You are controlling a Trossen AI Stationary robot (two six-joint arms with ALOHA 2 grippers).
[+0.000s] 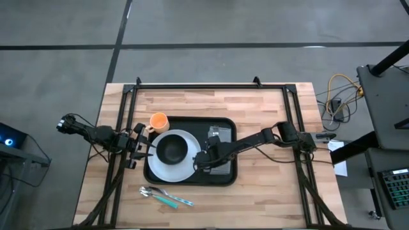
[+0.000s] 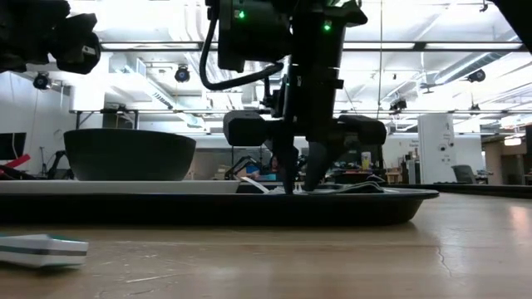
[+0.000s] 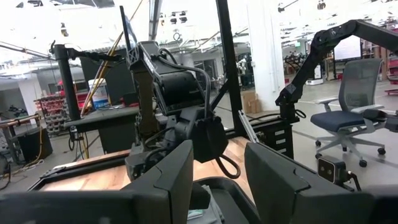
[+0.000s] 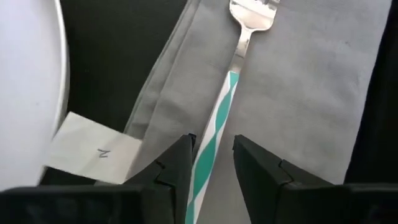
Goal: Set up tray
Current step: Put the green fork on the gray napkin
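Straddling the fork handle, the right claw is closing on it over the napkin on the tray, mid-surface. The left claw waits open beside the plate.

Overhead, table-level, two wrists — shared tray

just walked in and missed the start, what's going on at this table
A two-armed robot is laying out a meal tray. The right hand is down over the folded grey napkin on the large black rectangular tray, its fingers on either side of the teal-and-white striped handle of a fork lying on the napkin. A round white plate carrying a dark bowl is already on the tray. The left hand waits open at the tray's left edge, beside an orange cup. More cutlery lies on the wooden table.
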